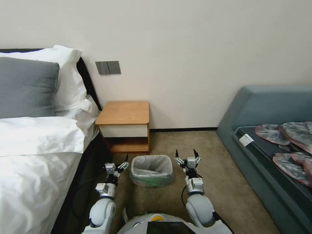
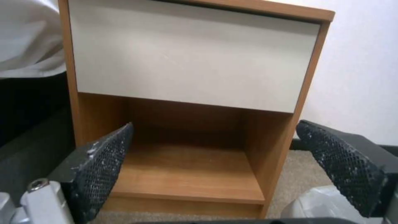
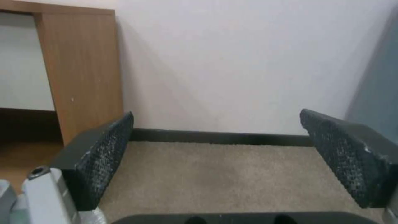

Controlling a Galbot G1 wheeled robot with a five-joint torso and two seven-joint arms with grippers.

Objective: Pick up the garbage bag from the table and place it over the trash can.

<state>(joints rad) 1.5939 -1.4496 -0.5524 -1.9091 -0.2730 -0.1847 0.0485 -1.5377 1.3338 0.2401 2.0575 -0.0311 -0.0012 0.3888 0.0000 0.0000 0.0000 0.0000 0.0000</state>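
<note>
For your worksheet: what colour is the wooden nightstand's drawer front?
White drawer front, clearest in the left wrist view.

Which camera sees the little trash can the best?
The head view. It shows the whole trash can on the carpet, with the garbage bag lining it, between the two open claws. The left wrist view catches just a corner of the bag's plastic; the right wrist view a sliver.

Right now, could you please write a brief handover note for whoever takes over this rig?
Left end effector: open, empty, low beside the trash can's left side.
Right end effector: open, empty, beside the can's right side.
Garbage bag: lines the can on the carpet, film draped over the rim.
Table: behind the can, against the wall, top bare.
Done: bag appears fitted.
Left: check the rim seating, then withdraw both arms.
</note>
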